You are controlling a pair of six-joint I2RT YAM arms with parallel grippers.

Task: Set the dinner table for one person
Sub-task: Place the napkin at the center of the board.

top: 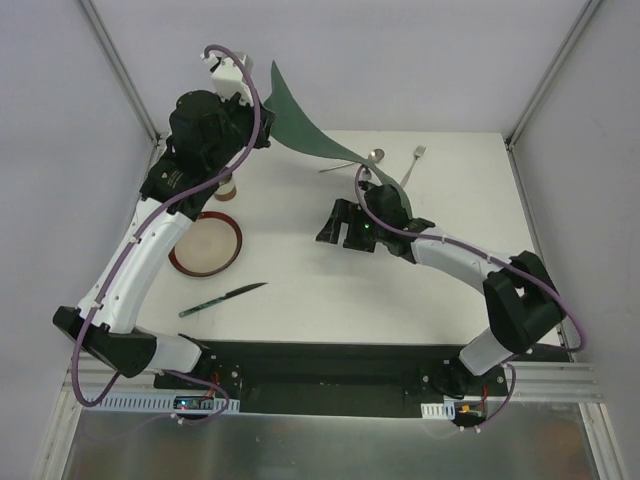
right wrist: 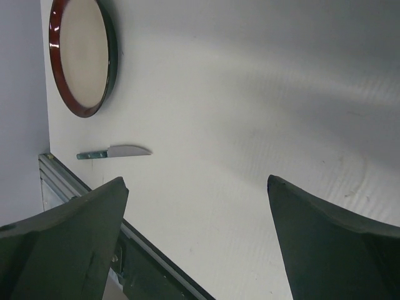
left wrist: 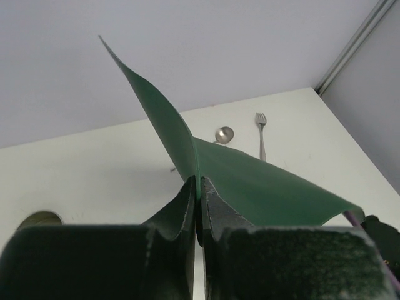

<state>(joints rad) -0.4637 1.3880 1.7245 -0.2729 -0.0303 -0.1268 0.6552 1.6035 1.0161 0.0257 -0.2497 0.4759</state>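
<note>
The left tool is pinching one edge of the dark green placemat, which is curling upward above the far left of the white tabletop. The right tool is hovering over the tabletop's middle with its fingers spread wide. The tabletop is carrying a red-rimmed plate, a knife, a spoon and a fork.

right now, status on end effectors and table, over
Left end effector shut on green placemat, raised over dinner table. Right end effector open, empty. Spoon, fork by mat's low edge.
</note>
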